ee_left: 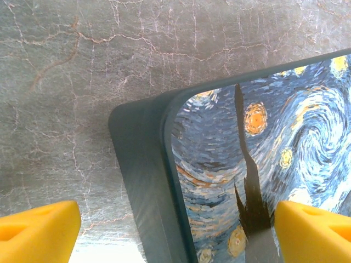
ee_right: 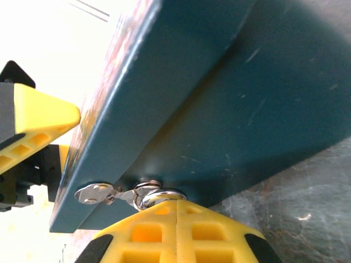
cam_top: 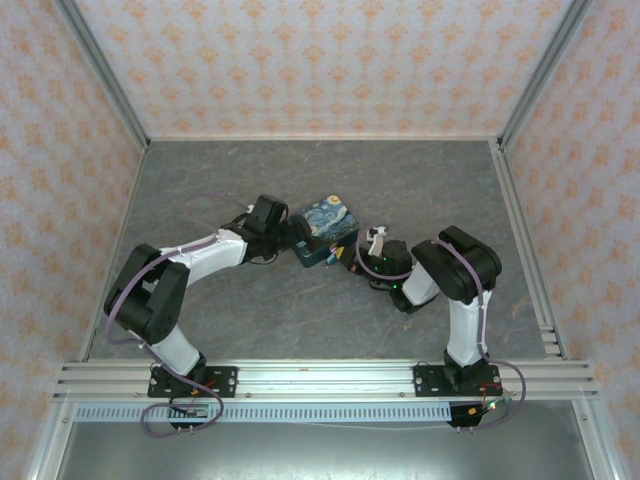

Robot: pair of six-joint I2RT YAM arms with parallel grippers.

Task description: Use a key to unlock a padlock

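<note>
The padlock (ee_right: 159, 195) shows as a shiny metal loop at the silver hasp (ee_right: 96, 193) of the smooth teal box (ee_right: 219, 82); its body is hidden. It touches the tips of the right end effector (ee_right: 176, 211), whose yellow fingers are pressed together; whether they pinch it, I cannot tell. From overhead, the box sits mid-bench (cam_top: 250, 330), its swirling painted lid facing up. The left end effector (ee_left: 175, 233) is spread, straddling a rounded lid corner above grey, veined stone.

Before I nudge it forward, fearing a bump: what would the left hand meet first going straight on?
Likely the starry-night box: the open left hand straddles its corner, though depth is unclear.
</note>
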